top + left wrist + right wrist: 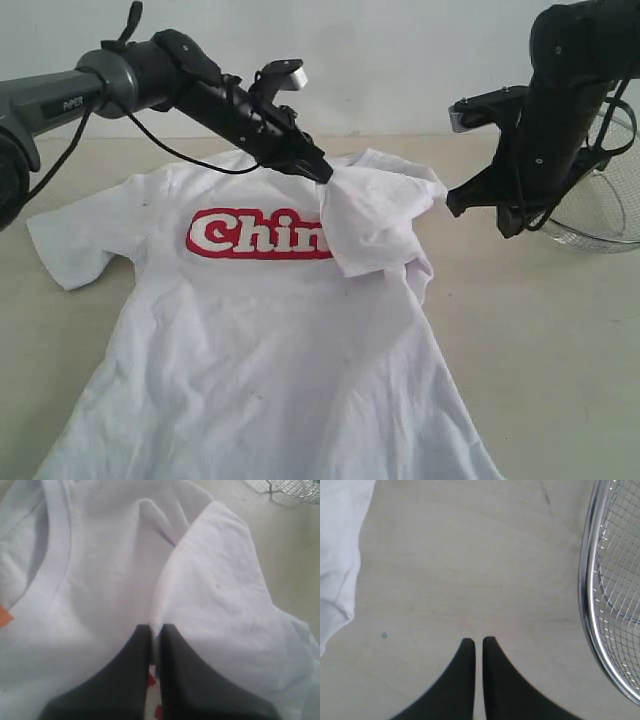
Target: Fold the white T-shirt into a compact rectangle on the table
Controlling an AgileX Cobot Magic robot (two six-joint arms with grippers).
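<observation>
The white T-shirt (270,350) lies front up on the table (540,330), its red-outlined lettering (250,233) partly covered. Its right-hand sleeve (375,215) is folded inward over the chest. My left gripper (323,174) is shut on the top edge of that folded sleeve, and the cloth rises to its tips. In the left wrist view the gripper (155,627) pinches a crease of the shirt (100,580) near the collar and orange tag (4,616). My right gripper (455,205) hovers shut and empty beside the shirt; in its wrist view the gripper (478,641) is over the bare table (470,555).
A wire basket (610,200) stands at the right edge of the table, close behind my right arm; its chrome rim (587,605) shows in the right wrist view. A shirt edge (340,540) lies on the other side of that gripper.
</observation>
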